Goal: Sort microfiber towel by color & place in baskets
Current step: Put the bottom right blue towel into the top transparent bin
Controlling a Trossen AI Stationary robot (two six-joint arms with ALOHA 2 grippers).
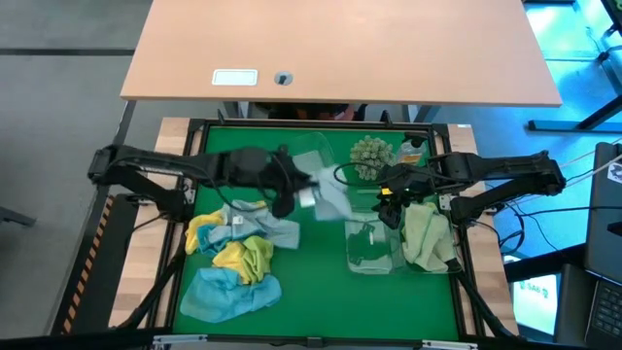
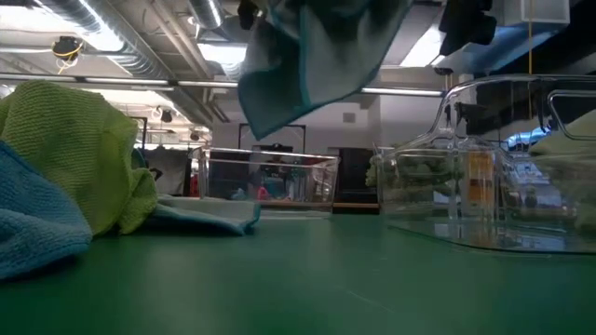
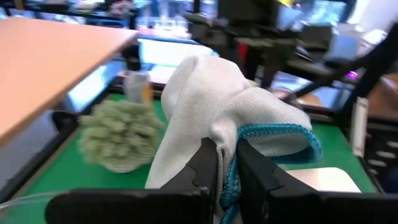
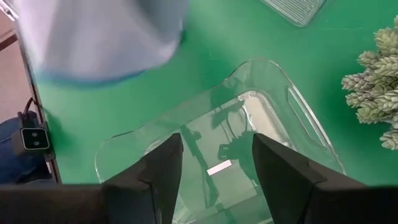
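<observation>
My left gripper is shut on a pale grey-blue towel with a teal hem, held above the table's middle. My right gripper is open and hovers over an empty clear basket, touching nothing; in the high view this basket sits right of centre. A second basket at the right edge holds lime green towels. The third basket stands near the far edge. A pile of blue, yellow and green towels lies crumpled on the mat at the left. My left gripper pinches the towel between its two fingers at a bunched fold beside the teal hem, with more than one layer in the hold. The cloth billows past the fingertips. In the low view the towel hangs slack, lifted clear of the table.
A spiky grey-green ball and a small orange-labelled bottle stand at the far side, close to the right arm. A wooden desk lies beyond the green mat. Bare mat shows near the front edge.
</observation>
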